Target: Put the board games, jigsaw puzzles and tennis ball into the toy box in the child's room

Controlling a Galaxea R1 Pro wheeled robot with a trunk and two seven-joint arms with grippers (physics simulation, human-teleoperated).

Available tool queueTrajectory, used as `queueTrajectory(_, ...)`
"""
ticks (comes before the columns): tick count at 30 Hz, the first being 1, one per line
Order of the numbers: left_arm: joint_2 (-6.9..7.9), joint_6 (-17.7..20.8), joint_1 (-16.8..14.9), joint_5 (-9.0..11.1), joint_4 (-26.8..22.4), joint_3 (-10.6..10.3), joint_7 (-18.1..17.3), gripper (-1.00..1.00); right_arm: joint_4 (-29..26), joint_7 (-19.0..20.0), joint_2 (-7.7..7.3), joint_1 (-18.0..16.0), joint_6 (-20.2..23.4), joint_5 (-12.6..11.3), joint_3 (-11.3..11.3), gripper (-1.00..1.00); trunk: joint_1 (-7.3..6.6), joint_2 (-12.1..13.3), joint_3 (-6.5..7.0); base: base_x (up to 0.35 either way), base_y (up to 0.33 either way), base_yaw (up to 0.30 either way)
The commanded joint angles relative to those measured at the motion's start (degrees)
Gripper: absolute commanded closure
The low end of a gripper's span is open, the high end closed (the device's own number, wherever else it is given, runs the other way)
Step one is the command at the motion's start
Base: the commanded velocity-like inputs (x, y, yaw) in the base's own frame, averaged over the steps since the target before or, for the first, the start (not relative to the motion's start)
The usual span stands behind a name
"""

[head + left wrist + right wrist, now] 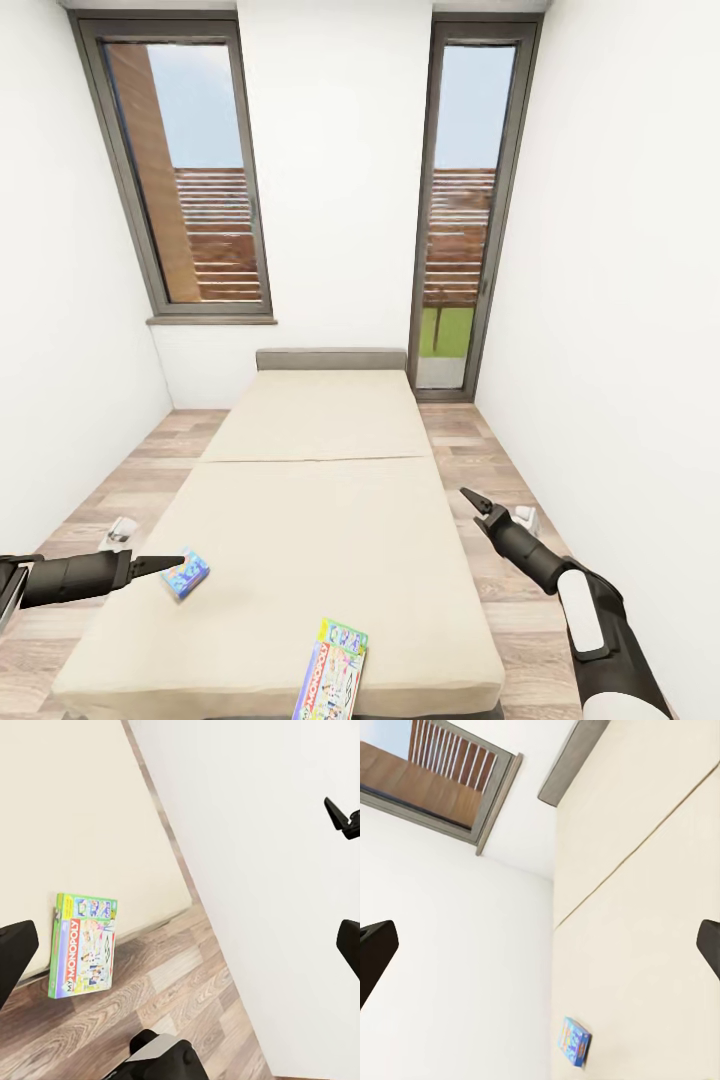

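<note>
**Two board games lie on the bed**

A green box (331,672) printed "MY MONOPOLY" lies at the foot edge of the bed (320,500), overhanging it. A light-blue game box (186,574) sits near the bed's left edge, beside the left tool (172,563). Both the left tool and the right tool (470,500) hang spread, holding nothing.

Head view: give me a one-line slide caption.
Both open grippers, left and right, flank a bed holding a blue game and Monopoly box.
</note>
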Motion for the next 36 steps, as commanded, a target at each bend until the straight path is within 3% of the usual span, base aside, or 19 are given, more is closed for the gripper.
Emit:
queueTrajectory(1, -0.04, 0.6, -0.1, -0.6, 0.0, 0.2, -0.5, -1.0, -0.1, 0.1, 0.06, -0.1, 0.4, -0.1, -0.2, -1.0, 0.02, -0.1, -0.1, 0.0, 0.0, 0.0)
queueTrajectory(21, -0.2, 0.6, -0.1, -0.5, 0.0, 0.2, -0.5, -1.0, -2.4, -0.3, 0.12, -0.1, 0.7, 0.0, 0.1, -1.0, 0.02, -0.1, -0.1, 0.0, 0.0, 0.0)
queueTrajectory(24, -1.14, 0.6, -0.1, -0.4, 0.0, 0.2, -0.5, -1.0, -3.8, -2.6, 0.48, -0.1, 1.0, 0.2, 0.6, -1.0, 0.02, -0.1, -0.1, 0.0, 0.0, 0.0)
queueTrajectory(28, -2.35, 0.6, -0.1, -0.4, 0.0, 0.2, -0.6, -1.0, -5.9, -8.9, 0.95, -0.1, 1.2, 0.2, 3.0, -1.0, 0.02, -0.1, -0.1, 0.0, 0.0, 0.0)
queueTrajectory(30, -3.01, 0.7, -0.1, -0.4, 0.0, 0.3, -0.6, -1.0, -7.4, -13.9, 1.05, -0.1, 1.4, 0.1, 4.6, -1.0, 0.02, -0.1, -0.1, 0.0, 0.0, 0.0)
queueTrajectory(36, -3.57, 0.7, -0.1, -0.2, 0.0, 0.9, -0.7, -1.0, -9.1, -19.5, 1.08, -0.1, 2.4, -0.1, 5.6, -1.0, 0.02, -0.1, -0.1, 0.0, 0.0, 0.0)
